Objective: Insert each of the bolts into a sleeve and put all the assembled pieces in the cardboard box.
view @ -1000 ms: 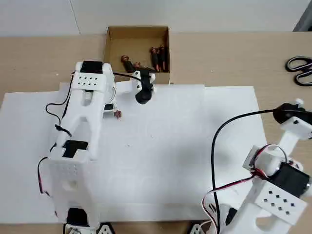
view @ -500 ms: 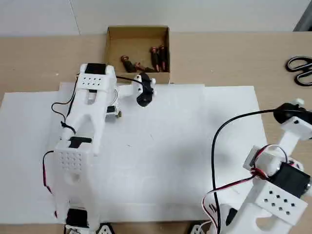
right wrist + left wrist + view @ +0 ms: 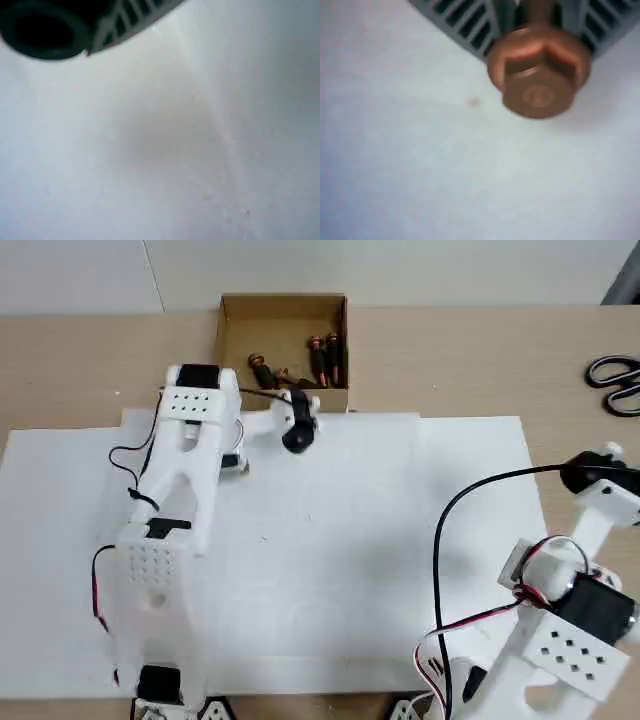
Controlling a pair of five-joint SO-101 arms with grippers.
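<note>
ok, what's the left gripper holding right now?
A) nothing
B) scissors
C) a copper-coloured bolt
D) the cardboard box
C: the left wrist view shows the bolt, hex head outward, clamped in the left gripper above the white sheet.

- No legible txt, nos. or signs in any view, as far as I can make out.
- Bolt, left wrist cam: faint round stamped mark on the head face, too blurred for me to read.
</note>
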